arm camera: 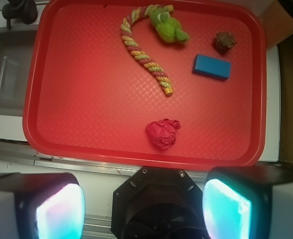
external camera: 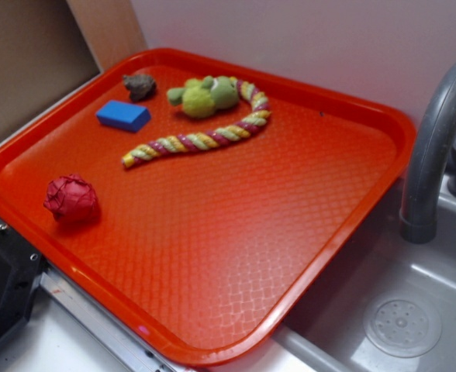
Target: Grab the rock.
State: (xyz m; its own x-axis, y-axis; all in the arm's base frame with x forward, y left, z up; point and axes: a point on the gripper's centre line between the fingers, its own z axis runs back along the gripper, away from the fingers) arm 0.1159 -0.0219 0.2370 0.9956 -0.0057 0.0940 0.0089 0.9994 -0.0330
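The rock is a small dark grey-brown jagged lump at the far left corner of the red tray. From the wrist camera the rock shows at the upper right of the tray. My gripper hangs high above the tray's near edge, far from the rock, open with nothing between its glowing pads. It does not appear in the exterior view.
A blue block lies just in front of the rock. A green plush with a striped rope tail lies to its right, and a crumpled red ball sits near the tray's left edge. A grey sink and faucet stand at the right.
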